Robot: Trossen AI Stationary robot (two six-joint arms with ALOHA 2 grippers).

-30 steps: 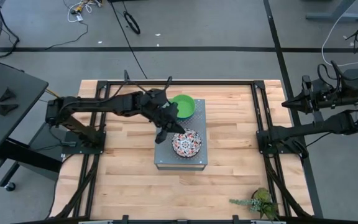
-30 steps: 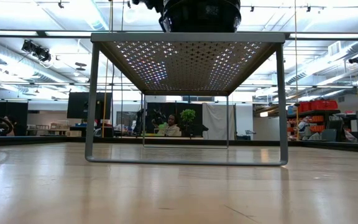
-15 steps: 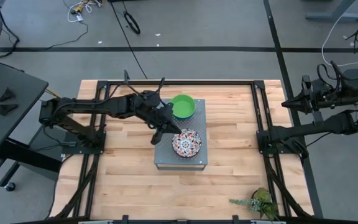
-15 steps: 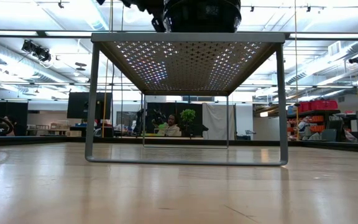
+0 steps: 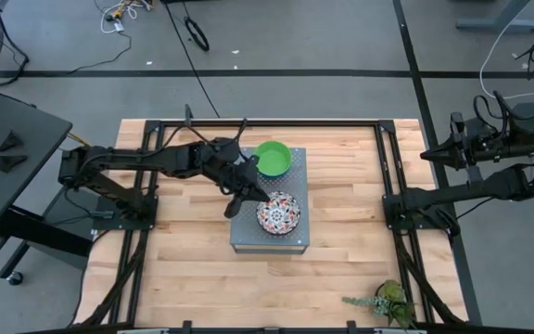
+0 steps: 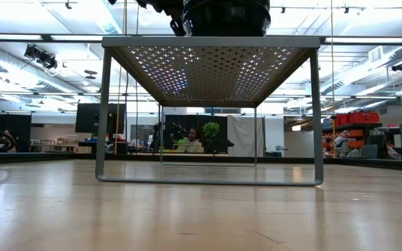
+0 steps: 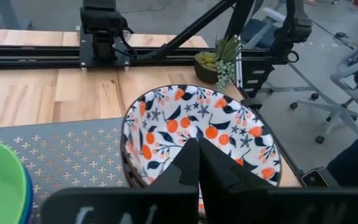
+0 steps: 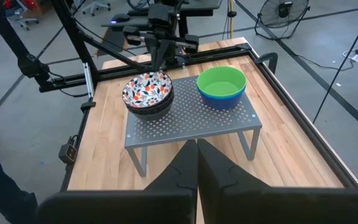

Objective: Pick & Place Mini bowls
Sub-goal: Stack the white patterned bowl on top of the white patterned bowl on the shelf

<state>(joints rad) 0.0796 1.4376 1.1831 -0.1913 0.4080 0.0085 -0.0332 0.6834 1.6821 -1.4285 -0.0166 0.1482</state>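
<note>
A wooden bench [image 5: 184, 278] carries a grey perforated stand [image 5: 245, 232] at frame centre and a small plant [image 5: 386, 301] at lower right. On the stand: a floral bowl stack [image 5: 278, 213] and a green bowl [image 5: 273, 156].

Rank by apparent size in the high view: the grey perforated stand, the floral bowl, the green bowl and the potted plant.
1. grey perforated stand
2. floral bowl and green bowl, which look about alike
3. potted plant, though its leaves spread unevenly, so unsure

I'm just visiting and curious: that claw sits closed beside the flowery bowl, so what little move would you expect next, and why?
Probably the left claw lifts away from the floral bowl: its fingers are shut on nothing, and that bowl already sits on the grey rack beside the green bowl.
</note>
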